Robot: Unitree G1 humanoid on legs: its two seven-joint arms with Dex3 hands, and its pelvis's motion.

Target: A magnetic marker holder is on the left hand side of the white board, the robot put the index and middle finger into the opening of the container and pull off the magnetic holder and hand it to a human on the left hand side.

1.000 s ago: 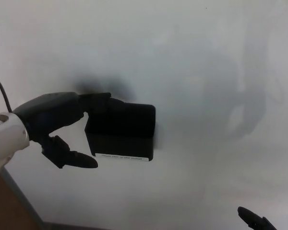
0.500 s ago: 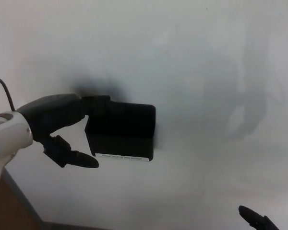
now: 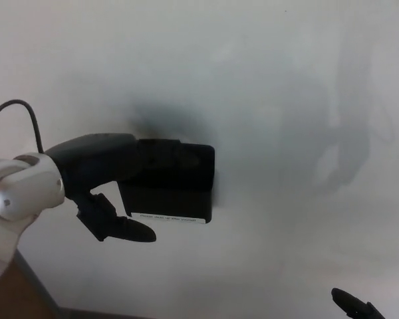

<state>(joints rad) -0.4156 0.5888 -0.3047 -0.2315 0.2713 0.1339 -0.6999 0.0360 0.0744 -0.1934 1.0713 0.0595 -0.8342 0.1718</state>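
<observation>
The black box-shaped magnetic marker holder [image 3: 169,185] sat flat against the pale glossy whiteboard [image 3: 279,100], and everything else is placed from it. The left hand [image 3: 106,179] reached in from its left side, upper fingers [image 3: 156,154] laid over the holder's top edge at the opening, thumb [image 3: 123,228] spread just below its lower left corner. Nothing was pinched yet. Only a black tip of the right hand [image 3: 352,306] showed, well below and right; its pose could not be told.

If the fingers only hooked the rim shallowly, the pull might slip off, or the freed holder could drop. A white label strip [image 3: 167,217] ran along the holder's bottom edge; its print was too small to read.
</observation>
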